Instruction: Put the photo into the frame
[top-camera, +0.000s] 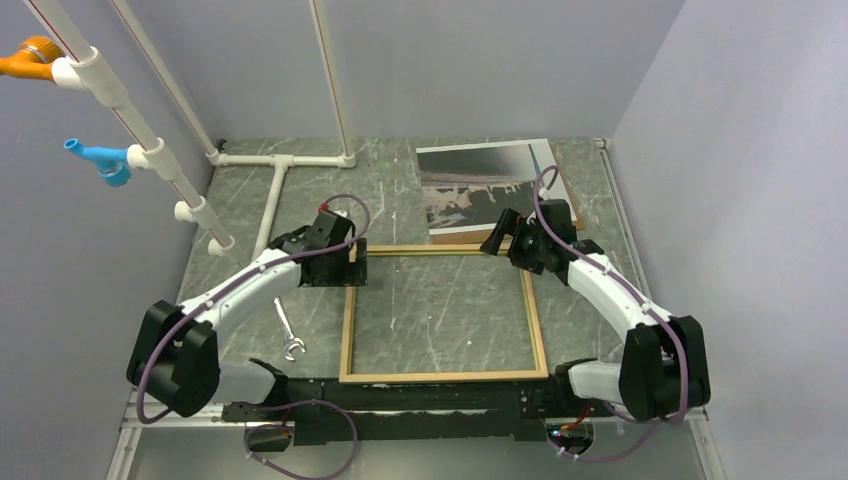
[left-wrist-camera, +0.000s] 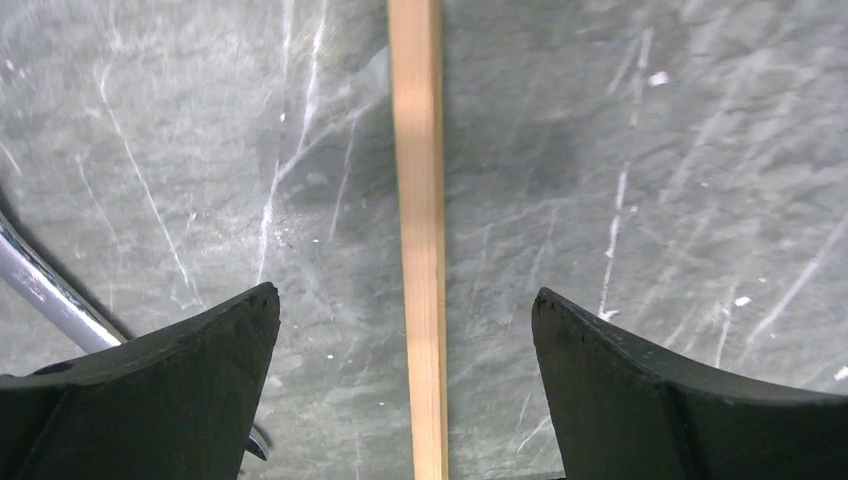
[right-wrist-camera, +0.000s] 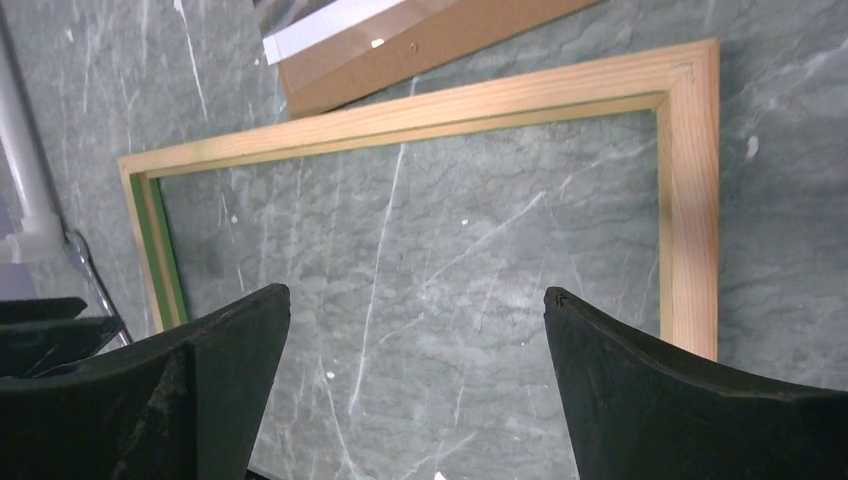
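- The left gripper (left-wrist-camera: 405, 293) hangs spread wide over the frame's (top-camera: 445, 376) left rail. One finger is on each side of the tan strip, and nothing is pinched.
- The right gripper (right-wrist-camera: 417, 293) is also fully spread and empty. It hovers above the frame's far right corner and looks down into the opening.
- The frame lies flat on the marble table (top-camera: 395, 180), tan face up, with green showing along an inner edge. Judging by this, it is laid so that a print can be lowered into it from above.
- The photo (top-camera: 480, 185) is not yet in. It rests picture-up on the brown backing board (right-wrist-camera: 440, 45), just beyond the frame's far rail and nearest the right arm.
- A wrench (top-camera: 289, 335) lies just outside the left rail, apart from the frame.
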